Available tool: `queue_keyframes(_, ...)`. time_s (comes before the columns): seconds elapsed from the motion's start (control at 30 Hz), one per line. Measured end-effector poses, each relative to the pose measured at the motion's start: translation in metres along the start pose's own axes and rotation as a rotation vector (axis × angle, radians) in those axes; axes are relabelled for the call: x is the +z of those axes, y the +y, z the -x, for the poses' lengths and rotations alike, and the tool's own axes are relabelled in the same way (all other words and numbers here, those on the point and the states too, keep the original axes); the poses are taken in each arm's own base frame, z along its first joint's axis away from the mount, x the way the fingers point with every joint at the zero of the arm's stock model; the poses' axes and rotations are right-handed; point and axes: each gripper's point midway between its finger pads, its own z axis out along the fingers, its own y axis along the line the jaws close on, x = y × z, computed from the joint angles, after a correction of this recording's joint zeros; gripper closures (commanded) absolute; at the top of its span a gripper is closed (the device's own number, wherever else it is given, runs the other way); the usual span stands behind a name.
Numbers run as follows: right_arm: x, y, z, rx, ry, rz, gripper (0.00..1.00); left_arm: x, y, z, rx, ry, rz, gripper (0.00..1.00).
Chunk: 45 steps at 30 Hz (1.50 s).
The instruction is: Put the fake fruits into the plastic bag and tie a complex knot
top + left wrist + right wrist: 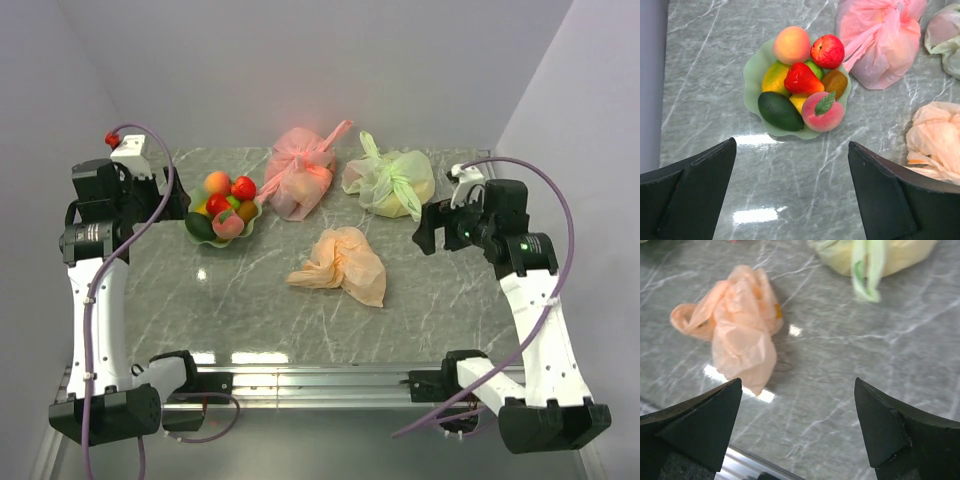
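The fake fruits (226, 205) lie heaped in a pale green scalloped dish (196, 228) at the table's back left; in the left wrist view the fruits (802, 82) are red, peach, yellow, brown and green. The pale orange plastic bag (345, 263) lies crumpled and empty in the middle; it also shows in the right wrist view (740, 325). No knot shows on it. My left gripper (178, 202) is open and empty, raised near the dish (751, 82). My right gripper (424, 230) is open and empty, raised to the right of the bag.
A pink-red tied bag (300, 172) and a light green tied bag (392, 182) sit at the back of the marble table. The table's metal front rail (320, 378) runs between the arm bases. Walls close in on both sides.
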Motion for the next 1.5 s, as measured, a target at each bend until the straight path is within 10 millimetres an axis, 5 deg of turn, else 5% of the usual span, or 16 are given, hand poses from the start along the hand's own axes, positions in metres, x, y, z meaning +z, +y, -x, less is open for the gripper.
queue_keyframes(0.2,0.025,0.018,-0.033,0.058,0.122,0.132,0.0,-0.001,-0.007,-0.005,0.067,0.016,-0.043,0.01)
queue_keyframes(0.33,0.036,0.037,-0.056,0.066,0.201,0.216,0.0,0.003,-0.049,-0.022,0.193,0.043,-0.224,0.01)
queue_keyframes(0.57,0.059,0.063,-0.087,0.038,0.34,0.311,0.0,0.008,-0.155,-0.112,0.43,0.192,-0.615,0.01)
queue_keyframes(0.73,0.077,0.069,-0.107,0.039,0.433,0.338,0.0,0.014,-0.209,-0.189,0.582,0.308,-0.787,0.01)
queue_keyframes(0.87,0.088,0.072,-0.115,0.036,0.469,0.352,0.0,0.026,-0.227,-0.229,0.651,0.355,-0.824,0.01)
queue_keyframes(1.13,0.107,0.076,-0.144,0.056,0.559,0.388,0.11,0.074,-0.243,-0.246,0.695,0.297,-0.798,0.09)
queue_keyframes(1.23,0.115,0.077,-0.15,0.069,0.586,0.406,0.29,0.086,-0.246,-0.254,0.712,0.299,-0.797,0.19)
queue_keyframes(1.33,0.121,0.076,-0.155,0.071,0.608,0.414,0.59,0.095,-0.243,-0.272,0.733,0.348,-0.791,0.52)
queue_keyframes(1.4,0.123,0.075,-0.157,0.065,0.614,0.416,0.98,0.095,-0.237,-0.282,0.754,0.389,-0.791,0.75)
queue_keyframes(1.47,0.124,0.074,-0.158,0.06,0.616,0.406,1.0,0.092,-0.233,-0.287,0.764,0.415,-0.792,0.99)
queue_keyframes(1.5,0.124,0.072,-0.158,0.056,0.616,0.399,1.0,0.09,-0.229,-0.285,0.767,0.422,-0.79,1.0)
